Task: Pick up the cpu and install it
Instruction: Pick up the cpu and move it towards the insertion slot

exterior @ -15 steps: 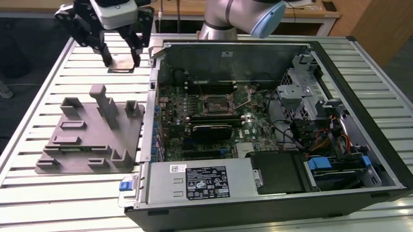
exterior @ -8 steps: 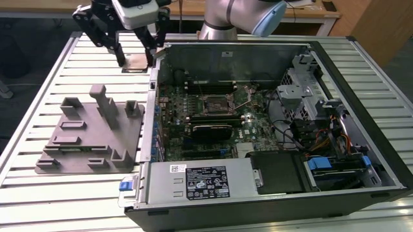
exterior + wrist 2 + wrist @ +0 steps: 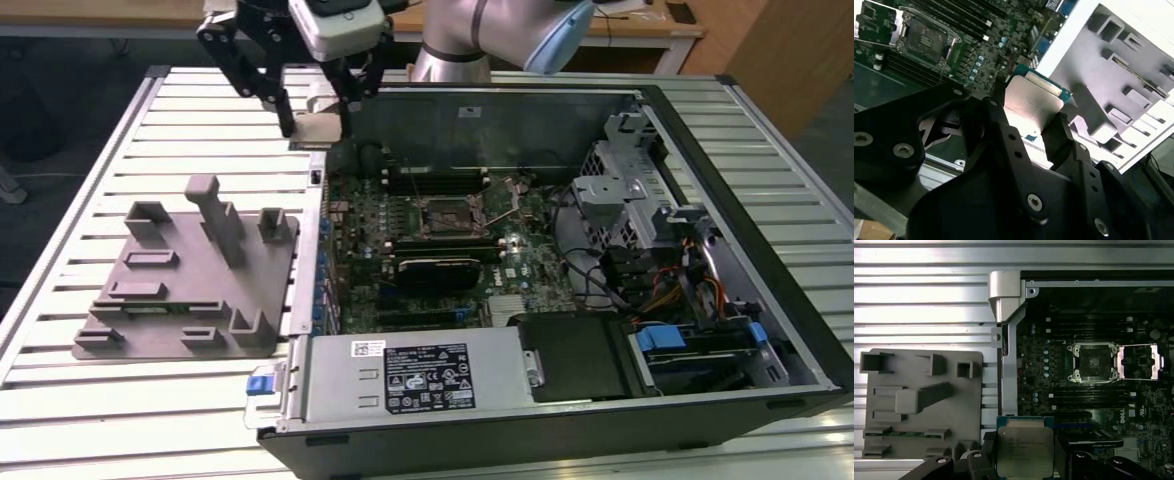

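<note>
My gripper (image 3: 315, 128) hangs high over the back left corner of the open computer case (image 3: 667, 110), shut on the cpu (image 3: 320, 128). The cpu (image 3: 1024, 451) is a flat square chip with a silver top and a green edge, pinched between two black fingers (image 3: 1004, 131) in both wrist views; its silver face (image 3: 1029, 107) shows in the second wrist view too. The motherboard socket (image 3: 1094, 361) lies open, with its metal load plate (image 3: 1139, 362) swung aside. In the exterior view the socket (image 3: 447, 213) sits mid-board, to the right of and nearer than the gripper.
A grey plastic fixture (image 3: 194, 275) with posts and slots lies on the slatted table (image 3: 80, 400) at the exterior view's left. Inside the case are memory slots (image 3: 441, 180), a drive cage (image 3: 641, 190), cables and a power supply (image 3: 427, 375). The case wall (image 3: 1006, 325) separates fixture and board.
</note>
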You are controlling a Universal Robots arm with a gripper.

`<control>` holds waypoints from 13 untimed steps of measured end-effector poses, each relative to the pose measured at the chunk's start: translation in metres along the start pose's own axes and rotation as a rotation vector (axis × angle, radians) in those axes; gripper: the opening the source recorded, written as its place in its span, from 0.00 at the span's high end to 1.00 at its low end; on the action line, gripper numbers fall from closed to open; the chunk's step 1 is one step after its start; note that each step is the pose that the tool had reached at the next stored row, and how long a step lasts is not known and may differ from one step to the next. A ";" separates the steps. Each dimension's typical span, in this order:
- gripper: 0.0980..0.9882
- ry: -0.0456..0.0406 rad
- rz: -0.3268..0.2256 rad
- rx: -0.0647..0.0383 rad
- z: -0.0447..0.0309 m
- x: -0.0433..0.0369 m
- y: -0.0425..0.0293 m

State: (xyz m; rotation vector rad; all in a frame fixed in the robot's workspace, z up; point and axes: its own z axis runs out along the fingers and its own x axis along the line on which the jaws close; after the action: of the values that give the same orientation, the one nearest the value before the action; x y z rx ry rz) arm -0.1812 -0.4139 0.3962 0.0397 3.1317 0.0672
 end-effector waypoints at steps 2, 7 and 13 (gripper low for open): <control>0.50 0.0000 0.000 0.000 0.0001 -0.0099 0.0003; 0.50 0.0001 0.000 0.000 0.0003 -0.0325 0.0010; 0.50 0.0002 0.000 0.000 0.0006 -0.0598 0.0019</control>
State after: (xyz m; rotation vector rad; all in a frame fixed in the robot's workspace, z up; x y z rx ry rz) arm -0.1214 -0.4136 0.3961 0.0398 3.1318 0.0673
